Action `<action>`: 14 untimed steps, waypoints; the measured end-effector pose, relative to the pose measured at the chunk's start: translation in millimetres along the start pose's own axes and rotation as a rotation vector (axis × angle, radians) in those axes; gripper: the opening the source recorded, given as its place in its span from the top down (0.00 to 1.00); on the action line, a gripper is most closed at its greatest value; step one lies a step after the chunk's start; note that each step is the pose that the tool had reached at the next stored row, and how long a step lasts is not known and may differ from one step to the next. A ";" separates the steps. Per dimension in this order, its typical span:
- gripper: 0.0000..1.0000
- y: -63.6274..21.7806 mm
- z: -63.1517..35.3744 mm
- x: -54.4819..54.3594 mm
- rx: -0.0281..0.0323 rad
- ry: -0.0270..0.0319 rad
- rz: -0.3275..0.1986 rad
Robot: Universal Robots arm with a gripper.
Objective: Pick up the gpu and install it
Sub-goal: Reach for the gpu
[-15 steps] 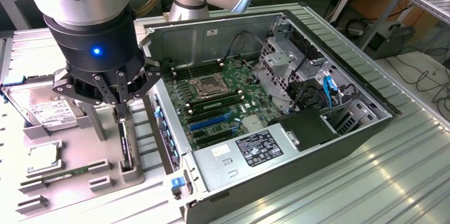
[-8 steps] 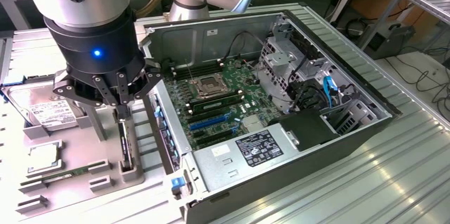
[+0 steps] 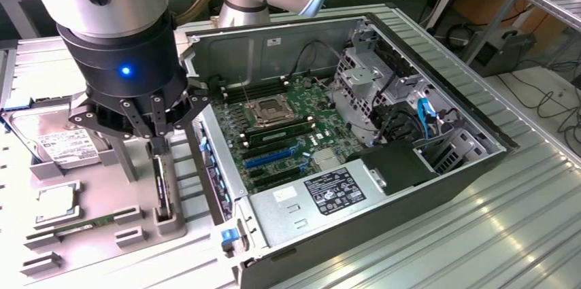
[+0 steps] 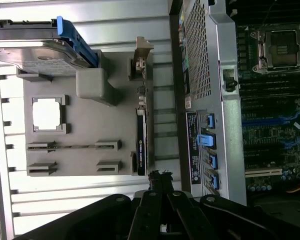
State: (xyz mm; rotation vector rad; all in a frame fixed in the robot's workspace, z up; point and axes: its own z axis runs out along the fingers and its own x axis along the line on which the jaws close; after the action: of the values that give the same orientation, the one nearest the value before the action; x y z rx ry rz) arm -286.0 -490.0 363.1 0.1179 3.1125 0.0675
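The gpu [image 3: 163,190] is a thin dark card standing on edge in a slot of the grey holder tray [image 3: 100,187], at the exterior view's left of the open computer case [image 3: 436,166]. In the wrist view the gpu [image 4: 141,142] appears edge-on, with its metal bracket [image 4: 140,62] at the far end. My gripper [image 3: 157,145] hangs just above the card's top edge with its fingers drawn together, shut and with nothing between them. Its fingertips [image 4: 157,176] sit close to the card's near end. The motherboard [image 3: 281,132] lies in the case with blue expansion slots [image 3: 272,155].
On the same tray a silver hard drive [image 3: 54,143] stands in its cradle, with a processor chip [image 3: 56,204] and a green memory stick [image 3: 86,224] nearer the front. The case's rear wall [image 4: 205,65] rises right beside the tray. A ribbed metal table [image 3: 508,234] carries everything.
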 end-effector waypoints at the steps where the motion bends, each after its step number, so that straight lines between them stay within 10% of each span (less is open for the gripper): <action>1: 0.89 -0.4 0.0 0.0 0.0001 0.0000 0.000; 14: 0.89 -4.3 0.1 -0.3 0.0000 0.0000 0.000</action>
State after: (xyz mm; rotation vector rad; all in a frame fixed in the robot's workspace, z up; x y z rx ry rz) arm -286.0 -494.3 362.9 0.1179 3.1125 0.0675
